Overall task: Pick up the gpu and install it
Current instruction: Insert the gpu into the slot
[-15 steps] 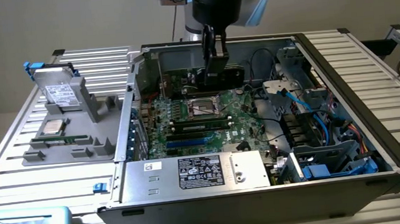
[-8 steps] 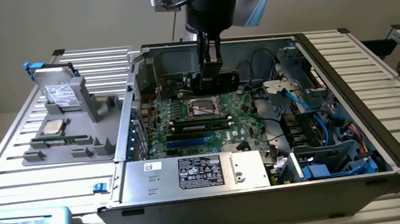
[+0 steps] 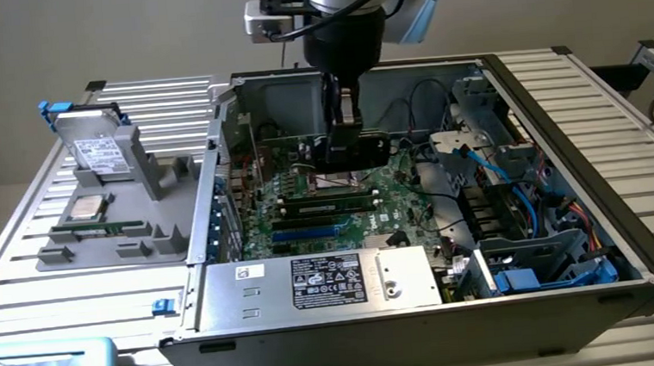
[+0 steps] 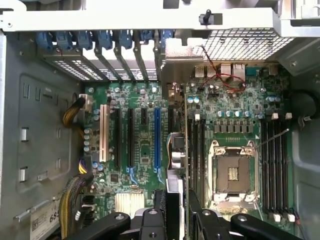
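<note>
gripper (image 4: 176,222): jaws part-closed, pinching the gpu (image 3: 359,152) edge-on.
gpu: upright over the motherboard (image 3: 318,211) inside the case (image 3: 574,174).

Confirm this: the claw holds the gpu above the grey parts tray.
Wrong. The exterior view shows the claw holding the gpu above the motherboard inside the open computer case, not above the grey parts tray.

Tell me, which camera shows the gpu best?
The exterior view: the gpu hangs from the gripper above the motherboard, its broad black side facing the camera. The wrist view catches it edge-on, a thin strip between the fingers.
</note>
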You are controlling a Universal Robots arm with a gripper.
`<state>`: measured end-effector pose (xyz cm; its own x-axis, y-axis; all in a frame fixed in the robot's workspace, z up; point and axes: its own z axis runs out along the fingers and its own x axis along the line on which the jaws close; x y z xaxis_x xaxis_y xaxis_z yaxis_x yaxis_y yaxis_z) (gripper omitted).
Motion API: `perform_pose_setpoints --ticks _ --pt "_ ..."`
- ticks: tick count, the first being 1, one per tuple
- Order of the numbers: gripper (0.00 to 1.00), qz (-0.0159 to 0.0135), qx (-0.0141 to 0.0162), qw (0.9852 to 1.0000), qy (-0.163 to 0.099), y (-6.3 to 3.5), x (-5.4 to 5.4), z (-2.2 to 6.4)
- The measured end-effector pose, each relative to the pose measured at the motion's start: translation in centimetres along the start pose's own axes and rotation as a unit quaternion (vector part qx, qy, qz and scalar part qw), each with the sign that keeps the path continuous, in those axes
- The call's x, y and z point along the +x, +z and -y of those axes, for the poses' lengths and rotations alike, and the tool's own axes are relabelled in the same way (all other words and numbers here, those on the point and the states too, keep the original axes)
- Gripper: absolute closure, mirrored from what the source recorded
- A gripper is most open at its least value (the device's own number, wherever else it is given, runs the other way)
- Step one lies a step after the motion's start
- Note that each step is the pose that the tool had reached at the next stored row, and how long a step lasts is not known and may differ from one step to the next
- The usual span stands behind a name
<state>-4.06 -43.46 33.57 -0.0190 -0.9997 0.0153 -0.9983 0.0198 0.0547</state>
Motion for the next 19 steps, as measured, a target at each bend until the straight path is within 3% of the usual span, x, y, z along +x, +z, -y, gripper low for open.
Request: perform_pose_setpoints --ticks 13,19 --pt "0.72 0.0003 -0.0001 1.0 0.005 2.4 2.2 -0.09" --pt "0.72 0.0005 -0.0001 1.0 0.008 3.54 2.7 -0.54"
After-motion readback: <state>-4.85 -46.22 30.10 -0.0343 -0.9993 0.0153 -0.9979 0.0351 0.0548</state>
